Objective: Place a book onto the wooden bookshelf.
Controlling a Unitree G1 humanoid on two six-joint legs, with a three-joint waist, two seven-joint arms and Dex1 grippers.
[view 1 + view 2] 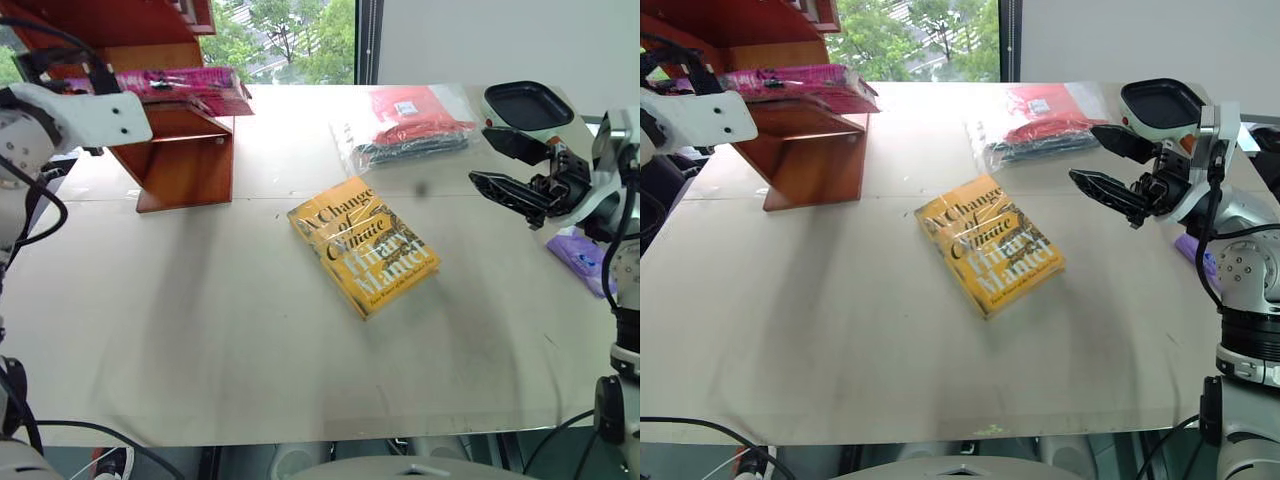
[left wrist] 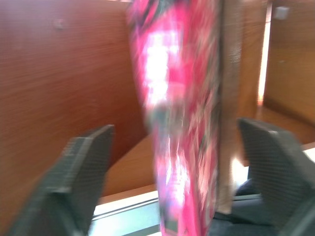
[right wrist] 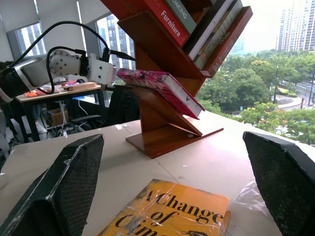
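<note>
— Where is the pink book (image 3: 160,91)?
— It lies on a slanted board of the wooden bookshelf (image 1: 185,160), at the far left of the bench (image 1: 200,330).

— And the end effectors?
— The left end effector (image 2: 177,167) has its fingers spread wide on either side of the book, gripping nothing. The right end effector (image 1: 510,165) hangs wide open and empty above the bench, near a yellow book (image 1: 362,245).

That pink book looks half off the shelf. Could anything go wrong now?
Possibly. The pink book lies on a slanted board of the wooden bookshelf with one end past the board's edge, so it might slide or tip off. The left gripper stands open around it; pulling back crookedly might drag it.
</note>
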